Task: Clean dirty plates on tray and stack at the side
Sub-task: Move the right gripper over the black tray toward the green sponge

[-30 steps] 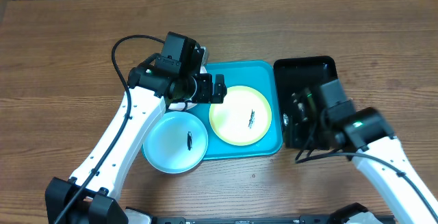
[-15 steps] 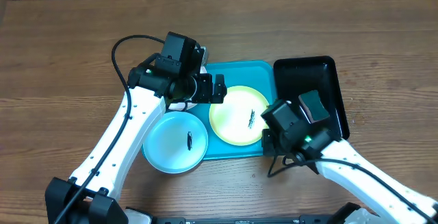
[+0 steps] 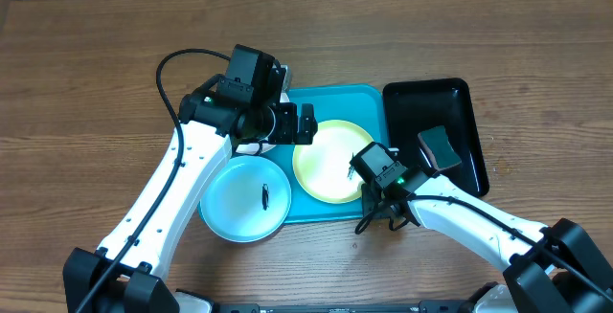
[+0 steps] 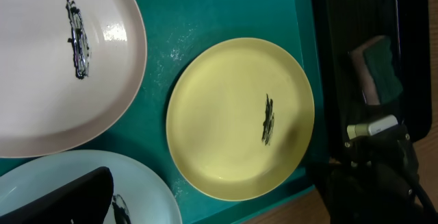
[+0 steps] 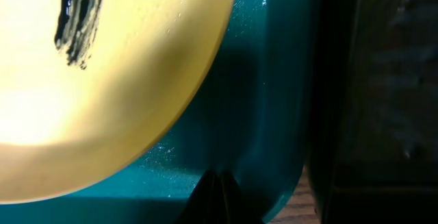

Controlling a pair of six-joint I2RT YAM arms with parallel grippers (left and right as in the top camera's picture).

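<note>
The turquoise tray (image 3: 335, 98) holds the yellow-green plate (image 3: 330, 165), which has a dark smear. The white plate (image 3: 251, 146) is mostly hidden under my left arm. The pale blue plate (image 3: 239, 198) overlaps the tray's near left edge. All three plates are smeared in the left wrist view: white (image 4: 55, 80), yellow-green (image 4: 233, 114), pale blue (image 4: 140, 183). My left gripper (image 3: 306, 123) hangs open and empty above the tray's far left. My right gripper (image 3: 369, 167) is shut and empty, low over the tray's near right corner (image 5: 267, 80) beside the yellow-green plate (image 5: 102, 80); its closed tips (image 5: 219, 190) show there.
A glossy black tray (image 3: 436, 102) lies right of the turquoise tray and holds a green sponge (image 3: 439, 147). The sponge also shows in the left wrist view (image 4: 380, 66). Wooden table surrounds both trays.
My right arm has swung left from over the black tray to the turquoise tray's near right corner; the sponge now lies uncovered in the black tray. The left arm has not moved.
</note>
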